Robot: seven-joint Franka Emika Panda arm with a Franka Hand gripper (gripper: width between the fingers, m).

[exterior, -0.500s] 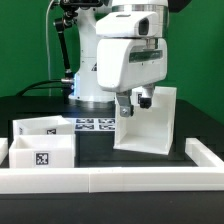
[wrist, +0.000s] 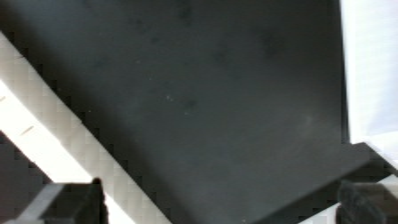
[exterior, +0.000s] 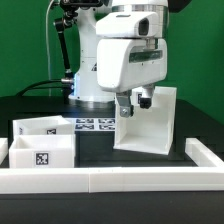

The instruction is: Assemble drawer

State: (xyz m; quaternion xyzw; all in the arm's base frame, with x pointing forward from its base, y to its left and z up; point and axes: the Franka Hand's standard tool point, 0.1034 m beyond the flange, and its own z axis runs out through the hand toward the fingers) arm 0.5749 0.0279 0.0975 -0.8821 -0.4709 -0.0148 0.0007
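Note:
The large white box housing stands on the black table at the exterior view's right, its open side facing the exterior camera. Two smaller white trays sit at the left: one behind, and one in front with a square tag on its face. My gripper hangs at the housing's upper left edge. In the wrist view my gripper is open, with only black table between its dark fingers. A white panel and a white diagonal strip border that view; I cannot tell which parts they are.
The marker board lies flat between the trays and the housing. A low white rail runs along the front and turns back at the right end. The arm's base stands behind.

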